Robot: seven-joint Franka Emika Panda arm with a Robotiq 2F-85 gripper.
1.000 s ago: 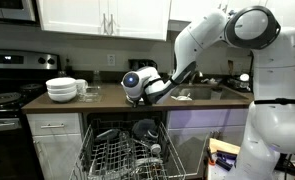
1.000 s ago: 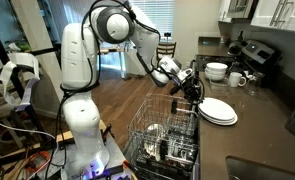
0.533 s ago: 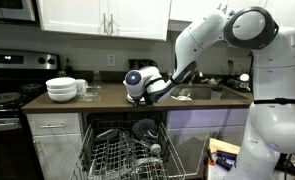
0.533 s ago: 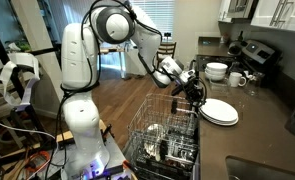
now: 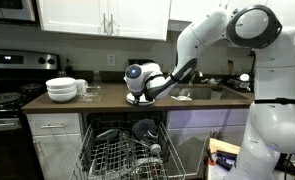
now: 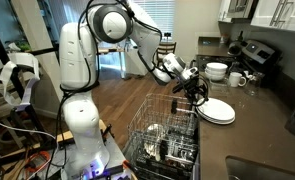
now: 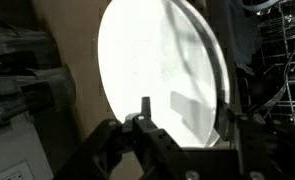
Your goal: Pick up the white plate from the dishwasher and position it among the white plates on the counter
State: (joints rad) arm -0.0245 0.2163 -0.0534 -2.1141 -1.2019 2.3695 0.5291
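Far left on the counter (image 5: 102,99) sits a stack of white bowls (image 5: 61,90). At centre the gripper (image 5: 138,94) hangs low over the worktop, and the open dishwasher (image 5: 127,155) rack is at its 6 o'clock. In an exterior view, the white plates (image 6: 218,111) lie at its 4 o'clock. In the wrist view a white plate (image 7: 157,70) fills the frame, with the fingers (image 7: 143,115) over its near rim; they are opening, not clamped on it.
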